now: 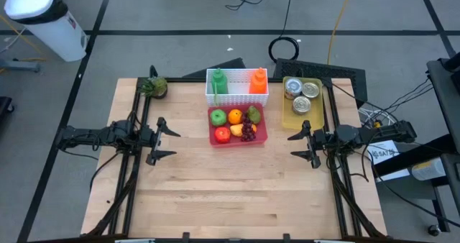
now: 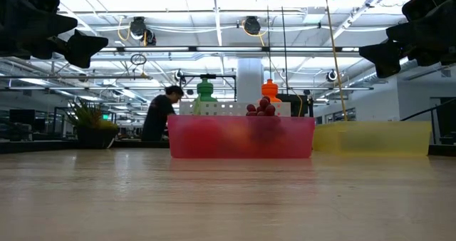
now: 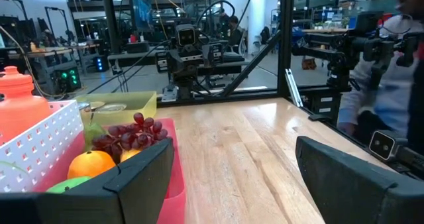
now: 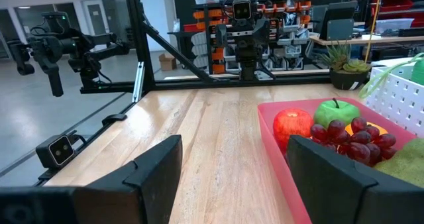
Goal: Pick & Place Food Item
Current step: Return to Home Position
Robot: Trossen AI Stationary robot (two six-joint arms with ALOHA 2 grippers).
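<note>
**High view:** the left gripper (image 1: 169,143) is seen over the left part of the table (image 1: 230,193), fingers spread apart, nothing held. The right gripper (image 1: 295,145) is seen over the right part, fingers likewise apart, also empty. Both are well apart from the red bin (image 1: 263,131), which is set mid-table toward the far edge. Held in it: green apple (image 1: 218,116), orange (image 1: 234,116), pear (image 1: 254,114), red apple (image 1: 222,134), yellow mango (image 1: 236,130), red grapes (image 1: 248,132). A white basket (image 1: 237,98) is set right behind the bin, with a green bottle (image 1: 219,81) and an orange bottle (image 1: 257,81) stood in it. A yellow bin (image 1: 287,117) with three cans (image 1: 302,105) is placed just beside, on the right. A potted plant (image 1: 153,87) is placed at the far left corner. A white tag (image 1: 384,153) is seen off the table by the right arm; its print starts roughly "SAT", and the rest is too small to be read.

**Low view:** both grippers are held high at the upper corners, clear of the table. The grapes are seen above the red bin's rim. A person (image 2: 160,113) is seen in the room behind.

**Left wrist view:** own fingers are shown wide apart, with the red bin beside one of them.

**Right wrist view:** same, fingers apart, nothing clamped. No label on the fruit or bottles can be read.
</note>
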